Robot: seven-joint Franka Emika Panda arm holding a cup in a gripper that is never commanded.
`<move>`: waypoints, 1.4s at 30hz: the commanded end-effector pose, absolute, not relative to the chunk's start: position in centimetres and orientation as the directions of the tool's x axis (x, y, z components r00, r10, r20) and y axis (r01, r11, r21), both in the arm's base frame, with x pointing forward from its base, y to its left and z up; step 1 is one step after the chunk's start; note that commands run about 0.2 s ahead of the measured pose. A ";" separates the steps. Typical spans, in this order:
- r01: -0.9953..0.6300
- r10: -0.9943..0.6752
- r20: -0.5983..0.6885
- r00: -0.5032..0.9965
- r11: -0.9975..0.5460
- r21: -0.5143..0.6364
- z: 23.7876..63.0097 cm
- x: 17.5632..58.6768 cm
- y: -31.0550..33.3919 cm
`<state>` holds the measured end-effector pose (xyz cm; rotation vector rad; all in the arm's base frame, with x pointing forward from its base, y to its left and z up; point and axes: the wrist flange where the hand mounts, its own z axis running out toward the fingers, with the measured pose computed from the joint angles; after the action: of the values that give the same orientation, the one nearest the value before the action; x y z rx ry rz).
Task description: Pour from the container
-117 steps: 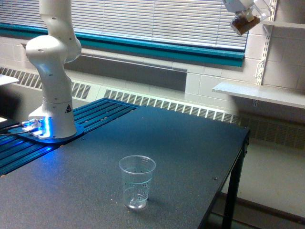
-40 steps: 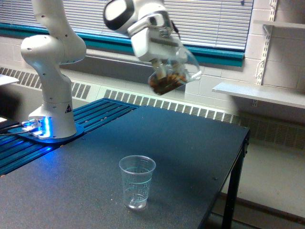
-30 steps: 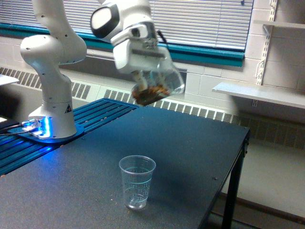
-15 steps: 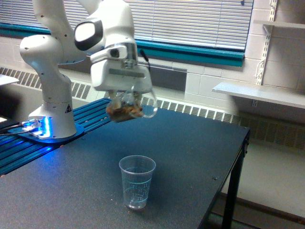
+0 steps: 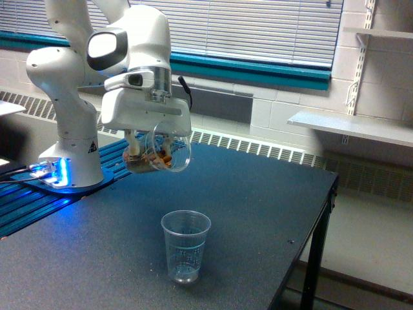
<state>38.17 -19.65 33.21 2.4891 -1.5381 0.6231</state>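
The gripper (image 5: pixel 147 143) is clamped on the cup (image 5: pixel 159 153), tilted with brown bits inside; the smaller cup (image 5: pixel 185 246) stands on the table (image 5: pixel 258 213) at 5 o'clock of it, well apart.

Clear glossy plastic container (image 5: pixel 162 150) and dotted cup (image 5: pixel 185 246); matt, speckled dark tabletop (image 5: pixel 251 213); glossy white arm (image 5: pixel 132 45).

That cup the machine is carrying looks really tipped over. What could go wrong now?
Two things, I'd guess. The held cup lies almost on its side in the gripper, with brown pieces near its bottom, and it hangs up and to the exterior view's left of the smaller dotted cup. If the pieces slide out now, they would likely land on the dark table. Also, the target's mouth is narrow, so even a well-aimed pour could scatter.
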 end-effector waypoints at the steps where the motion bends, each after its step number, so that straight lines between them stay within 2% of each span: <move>1: -0.898 -0.833 0.412 0.369 -0.434 -0.075 32.7 38.9 -20.0; 17: -0.872 -0.790 0.401 0.463 -0.488 0.044 31.3 40.9 -20.3; 42: -0.815 -0.723 0.383 0.575 -0.547 0.190 29.7 40.9 -20.2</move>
<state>40.50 -20.70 29.64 2.4493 -1.3183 0.3818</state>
